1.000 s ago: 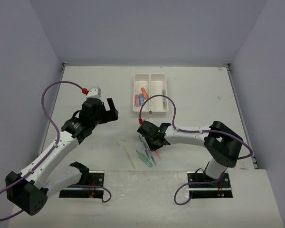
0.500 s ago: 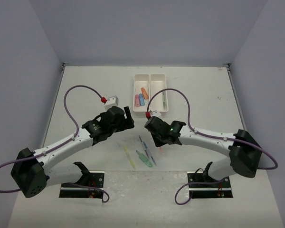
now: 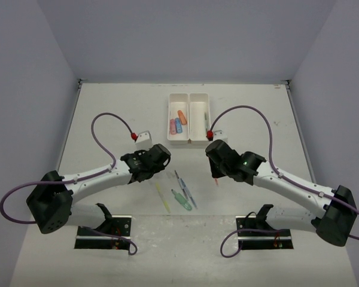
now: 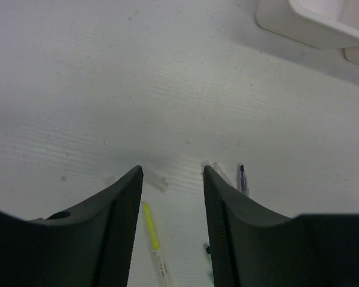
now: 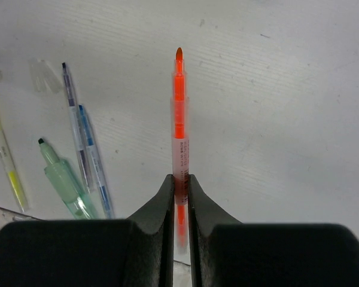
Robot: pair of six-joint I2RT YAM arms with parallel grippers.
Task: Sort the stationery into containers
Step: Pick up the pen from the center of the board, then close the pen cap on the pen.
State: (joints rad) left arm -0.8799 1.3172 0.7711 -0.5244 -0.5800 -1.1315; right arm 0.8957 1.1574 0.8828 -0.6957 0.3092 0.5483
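An orange pen (image 5: 179,119) is being gripped by the closed right claw (image 5: 179,179), just right of a green pen (image 5: 63,176). The left claw (image 4: 170,179) is being held open above a yellow pen (image 4: 152,230). The white tray (image 3: 190,94) is being kept farther back.

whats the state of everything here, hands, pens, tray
left hand, open, empty
right hand, shut on orange pen
orange pen, gripped around its middle
tray, upright on table
short pieces, in left compartment
green pen, in right compartment
yellow pen, loose on table
green marker, loose on table
two blue pens, loose, side by side
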